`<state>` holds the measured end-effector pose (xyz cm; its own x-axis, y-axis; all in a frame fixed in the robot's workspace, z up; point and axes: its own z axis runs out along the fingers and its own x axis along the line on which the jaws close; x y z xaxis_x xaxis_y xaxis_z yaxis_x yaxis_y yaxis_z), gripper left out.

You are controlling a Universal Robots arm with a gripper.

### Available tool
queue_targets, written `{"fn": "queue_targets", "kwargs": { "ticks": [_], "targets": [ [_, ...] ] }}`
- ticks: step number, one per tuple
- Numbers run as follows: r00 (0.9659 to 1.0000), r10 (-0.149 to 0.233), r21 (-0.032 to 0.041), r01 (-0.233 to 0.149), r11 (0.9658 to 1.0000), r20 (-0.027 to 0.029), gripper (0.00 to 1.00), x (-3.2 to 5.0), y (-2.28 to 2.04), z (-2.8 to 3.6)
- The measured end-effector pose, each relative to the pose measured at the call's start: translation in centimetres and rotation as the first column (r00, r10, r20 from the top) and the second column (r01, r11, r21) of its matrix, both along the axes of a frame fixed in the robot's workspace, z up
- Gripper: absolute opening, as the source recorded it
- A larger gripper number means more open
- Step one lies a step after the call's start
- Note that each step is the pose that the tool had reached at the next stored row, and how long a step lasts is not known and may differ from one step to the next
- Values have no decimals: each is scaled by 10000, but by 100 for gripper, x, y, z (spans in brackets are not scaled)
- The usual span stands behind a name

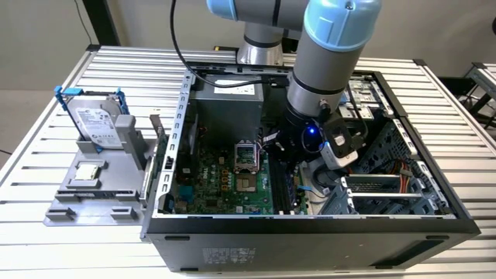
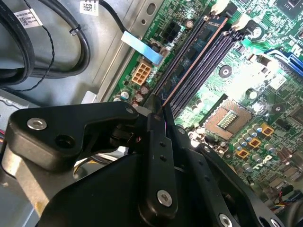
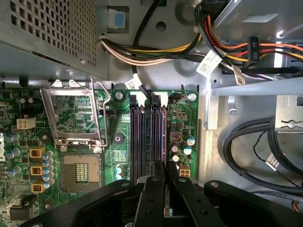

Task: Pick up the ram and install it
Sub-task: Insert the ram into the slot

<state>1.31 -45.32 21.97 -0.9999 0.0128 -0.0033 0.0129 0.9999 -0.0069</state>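
The gripper [image 2: 160, 111] is pinched narrow on the ram [image 2: 189, 61], whose thin edge runs from the fingertips down into the memory slots [image 3: 149, 137] on the motherboard [image 3: 85, 142]. The slots lie just beside the open processor socket [image 3: 80, 171]. Pickup looks done; the ram seems lined over a slot, full seating unconfirmed.

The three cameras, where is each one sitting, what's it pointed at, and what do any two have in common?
Exterior view: off the arm, above the table, looking down into the open computer case; the arm reaches inside.
First wrist view: on the arm, looking along the gripper at the motherboard and memory slots.
Second wrist view: also on the arm, angled past the gripper at the ram standing in the slots.
Shared: both wrist views show the slots and empty processor socket.
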Motion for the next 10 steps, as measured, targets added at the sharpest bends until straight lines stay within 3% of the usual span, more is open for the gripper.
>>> {"fn": "queue_targets", "kwargs": {
  "ticks": [5,10],
  "targets": [
    [10000,-27,3,27,10000,1,0,0,0,-4],
    [10000,-28,1,28,10000,0,0,0,0,-63]
  ]
}}
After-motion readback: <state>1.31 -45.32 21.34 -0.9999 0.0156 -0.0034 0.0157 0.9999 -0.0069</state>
